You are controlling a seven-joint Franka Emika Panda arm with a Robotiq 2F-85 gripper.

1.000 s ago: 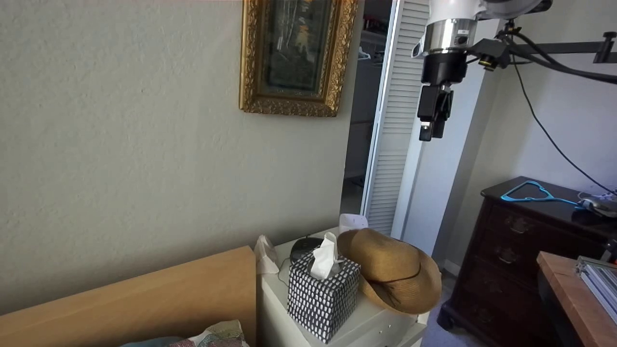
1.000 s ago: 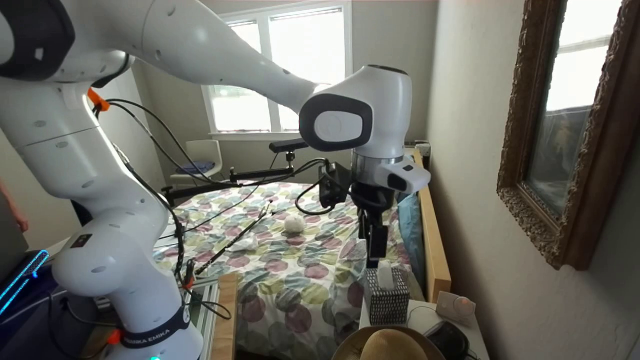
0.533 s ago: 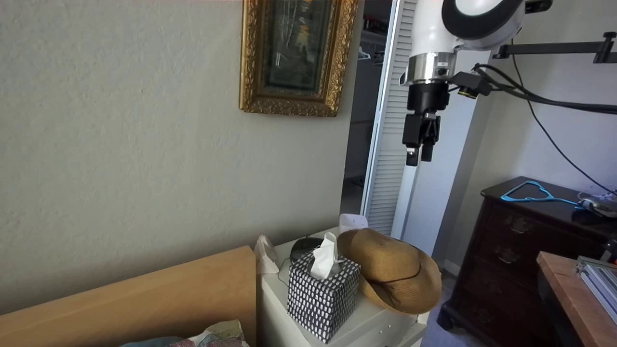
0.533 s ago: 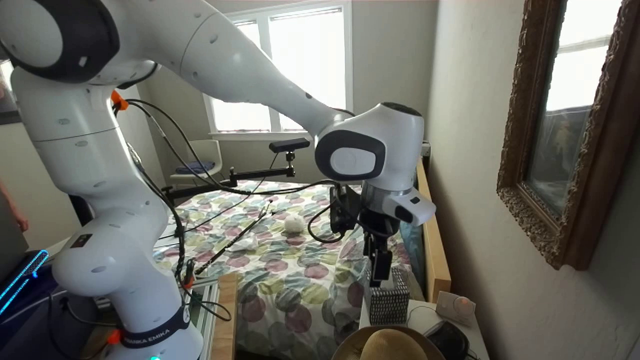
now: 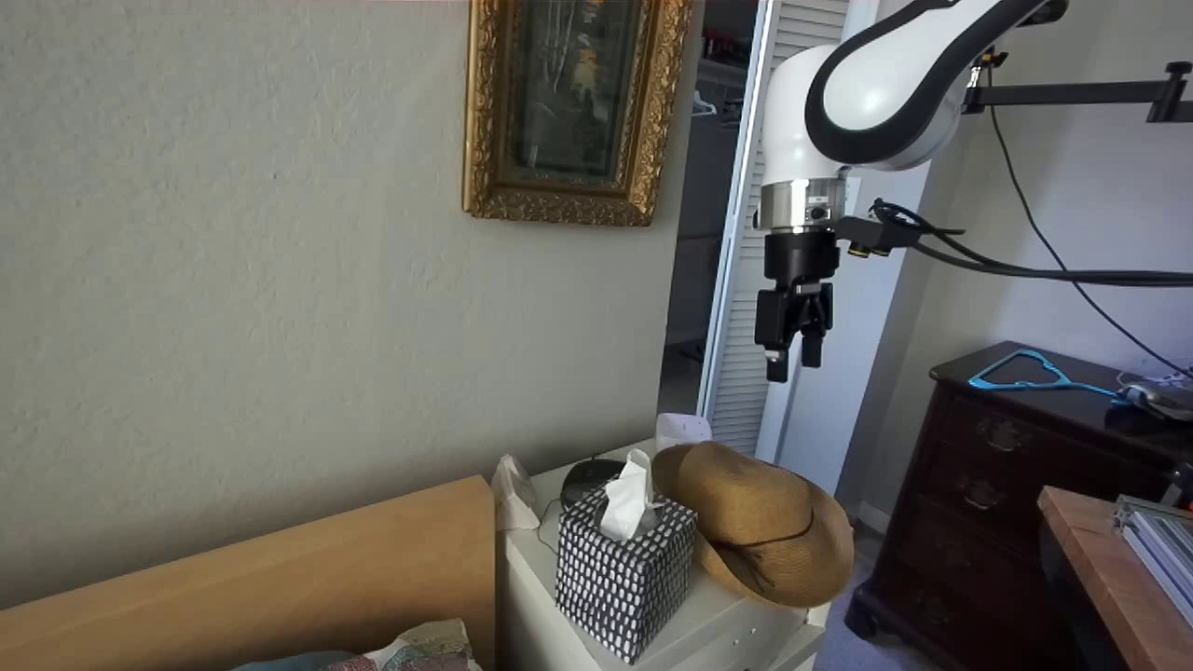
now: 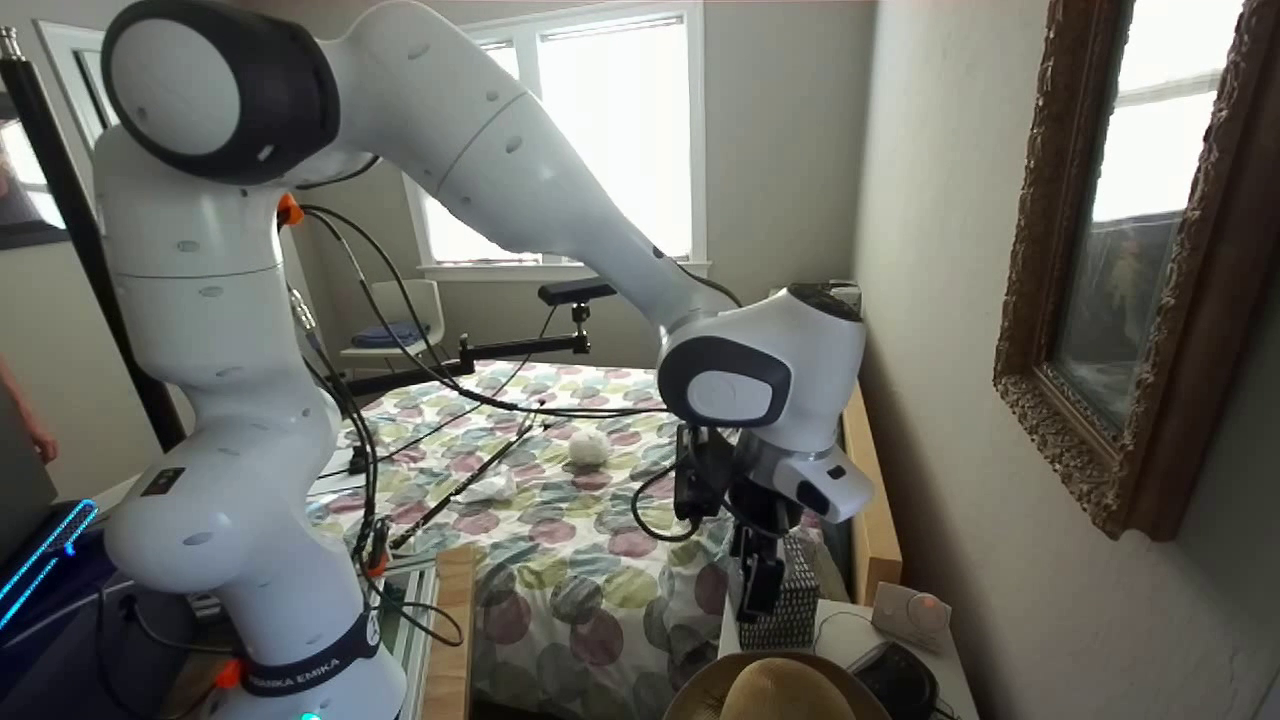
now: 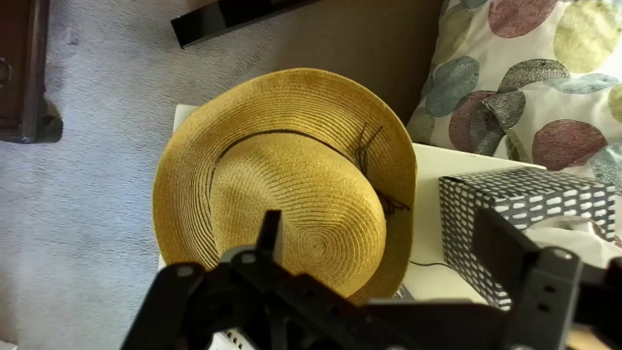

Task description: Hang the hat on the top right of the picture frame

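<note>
Nearest me: tissue box (image 5: pixel 623 570), upright on the white table (image 5: pixel 704 610). Just past it, the straw hat (image 5: pixel 750 503) rests crown up, brim overhanging the table edge. Jaws spread apart, hanging above the hat, clear of it. Picture frame (image 5: pixel 564 205) hangs on the wall (image 5: pixel 326 280); a dark dresser (image 5: pixel 1011 457) stands farthest off.

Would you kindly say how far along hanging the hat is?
Done: no step yet; the hat rests on the white cabinet. In hand: apparently the reach, the claw hanging open above the hat. Left: grasping, lifting, hanging; no hat shows on the picture frame.
</note>
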